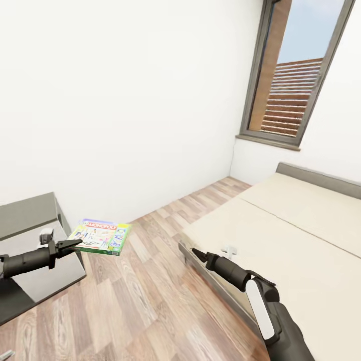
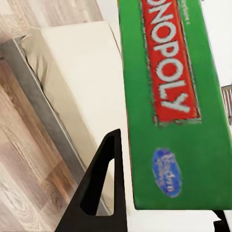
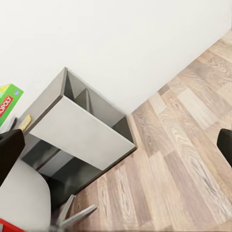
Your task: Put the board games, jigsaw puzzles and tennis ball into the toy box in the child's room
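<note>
A white and green Monopoly board game [image 1: 100, 236] hangs level above the wooden floor, and my left gripper [image 1: 71, 244] is shut on its near edge. In the left wrist view the green box side [image 2: 174, 96] fills the space beside one black finger [image 2: 104, 183]. The box's green corner [image 3: 7, 104] also peeks into the right wrist view. My right gripper [image 1: 198, 254] is open and holds nothing, hovering over the near corner of the bed [image 1: 281, 235], whose beige mattress is bare. The table, toy box, jigsaw puzzles and tennis ball are out of view.
A grey open cabinet [image 1: 30, 215] stands against the white wall at the left, close to my left arm, and also appears in the right wrist view [image 3: 82, 135]. Wooden floor [image 1: 150, 291] runs between cabinet and bed. A tall window [image 1: 296, 75] is at the back right.
</note>
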`<state>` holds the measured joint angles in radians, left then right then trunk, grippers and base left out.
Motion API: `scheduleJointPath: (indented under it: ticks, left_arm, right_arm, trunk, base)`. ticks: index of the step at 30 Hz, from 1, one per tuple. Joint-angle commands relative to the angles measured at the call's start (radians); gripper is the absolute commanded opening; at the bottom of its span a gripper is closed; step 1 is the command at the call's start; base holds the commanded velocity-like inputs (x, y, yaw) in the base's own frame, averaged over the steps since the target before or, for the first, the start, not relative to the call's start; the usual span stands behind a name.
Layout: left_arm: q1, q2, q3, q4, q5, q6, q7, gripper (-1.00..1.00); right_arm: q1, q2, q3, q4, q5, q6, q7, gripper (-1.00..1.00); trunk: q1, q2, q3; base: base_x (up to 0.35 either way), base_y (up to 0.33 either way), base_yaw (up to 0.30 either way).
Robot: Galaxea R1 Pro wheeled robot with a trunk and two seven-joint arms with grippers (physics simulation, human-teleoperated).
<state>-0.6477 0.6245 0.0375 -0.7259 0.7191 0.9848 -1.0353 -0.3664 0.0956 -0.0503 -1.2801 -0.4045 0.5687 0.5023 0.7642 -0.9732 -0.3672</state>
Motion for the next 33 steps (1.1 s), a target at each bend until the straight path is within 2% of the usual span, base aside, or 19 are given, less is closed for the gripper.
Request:
scheduleJointPath:
  ticks: [1,33]
  left_arm:
    - [-0.001,0.000,0.001,0.000,0.003,0.006,-0.003,-1.00]
    - [-0.001,0.000,0.000,0.000,0.004,0.006,-0.003,-1.00]
  right_arm:
    - [0.000,0.001,-0.003,-0.001,-0.005,0.008,0.002,1.00]
    - [-0.001,0.000,-0.003,0.007,-0.010,0.008,0.005,1.00]
  trunk:
    - [-0.004,0.006,0.002]
    - [-0.127,0.230,0.102]
  base:
    - [0.000,0.000,0.292]
    - [0.000,0.000,0.293]
